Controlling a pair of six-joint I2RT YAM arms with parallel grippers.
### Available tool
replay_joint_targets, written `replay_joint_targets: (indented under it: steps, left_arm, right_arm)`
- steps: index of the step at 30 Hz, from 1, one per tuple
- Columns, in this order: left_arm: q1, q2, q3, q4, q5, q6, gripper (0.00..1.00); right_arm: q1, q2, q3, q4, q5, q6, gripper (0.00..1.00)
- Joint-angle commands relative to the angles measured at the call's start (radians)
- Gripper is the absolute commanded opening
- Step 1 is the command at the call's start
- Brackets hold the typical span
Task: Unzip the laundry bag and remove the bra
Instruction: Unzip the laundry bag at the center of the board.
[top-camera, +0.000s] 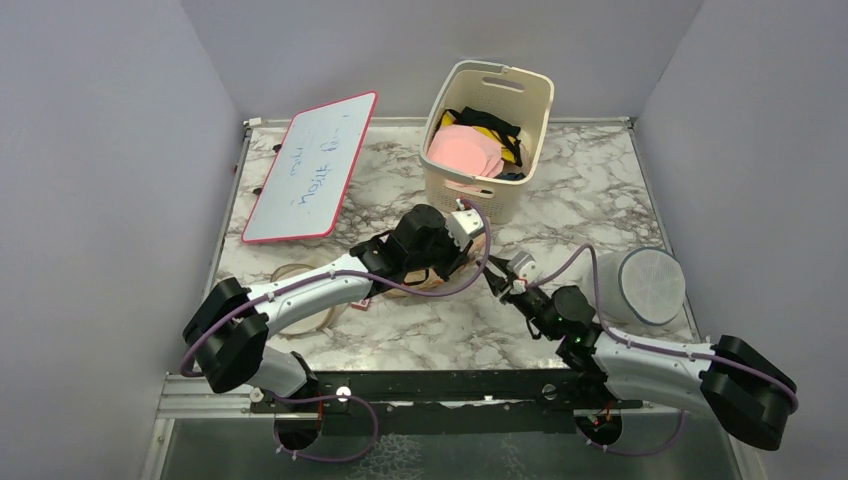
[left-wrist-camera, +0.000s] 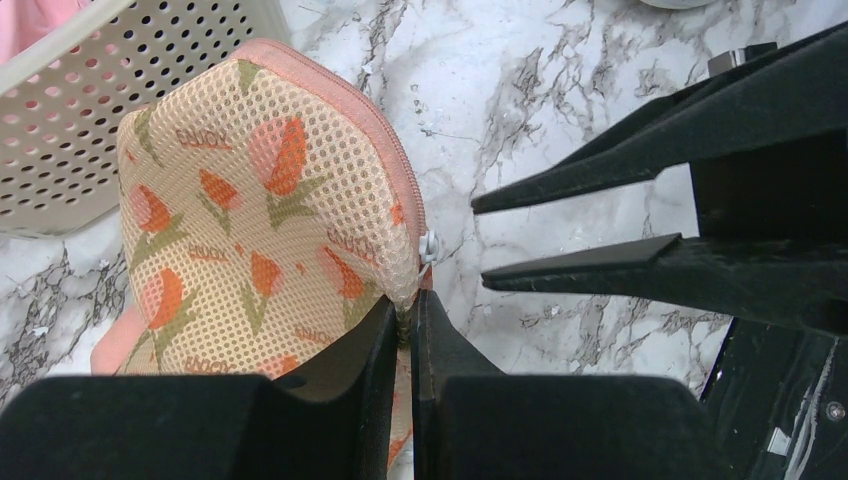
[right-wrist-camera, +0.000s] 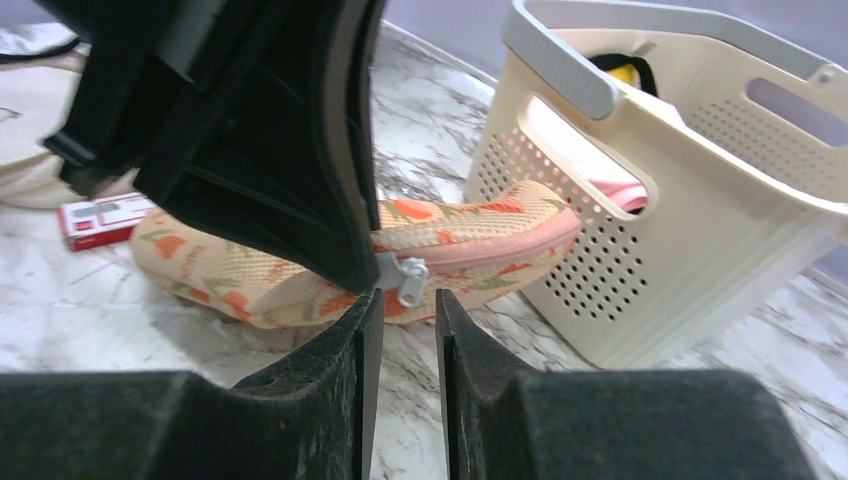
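Beige laundry bag (left-wrist-camera: 260, 210) (edge) in left gripper (left-wrist-camera: 408, 318)

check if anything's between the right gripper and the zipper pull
Nothing visible. The zipper pull hangs free just ahead of the right gripper; the left gripper pinches the laundry bag beside it.

A white marble-patterned worktop (top-camera: 440, 335) with grey veins fills the middle of the overhead view. Plain pale grey panels enclose it: the left-hand wall (top-camera: 100, 150), the top wall (top-camera: 420, 40) and the right-hand wall (top-camera: 760, 150). The light is soft and even. A metal rail (top-camera: 195, 400) runs along the lower edge.
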Motion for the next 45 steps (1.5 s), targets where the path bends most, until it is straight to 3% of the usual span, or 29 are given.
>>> replay_joint_targets:
  steps: [1,6,12,17,26,45]
  left_arm:
    - [0.006,-0.026,0.004,0.017,0.012,0.002,0.0]
    - [0.007,-0.036,-0.006,0.025,0.014,0.009,0.0]
    - [0.004,-0.04,-0.014,0.028,0.029,0.029,0.0]
    - [0.005,-0.049,-0.024,0.035,0.03,0.049,0.0]
    - [0.004,-0.049,-0.024,0.035,0.048,0.06,0.0]
    - [0.004,-0.032,-0.02,0.029,0.082,0.071,0.0]
  right_arm:
    - [0.001,-0.059,-0.033,-0.057,-0.102,0.068,0.24]
    - [-0.033,-0.057,-0.082,0.034,-0.23,0.069,0.22]
    - [-0.068,0.047,-0.083,0.157,-0.212,0.091,0.24]
    - [-0.084,0.071,-0.051,0.16,-0.185,0.09,0.29]
    - [-0.124,0.071,-0.016,0.14,-0.294,0.067,0.28]
    - [-0.133,0.164,-0.002,0.231,-0.267,0.081,0.26]
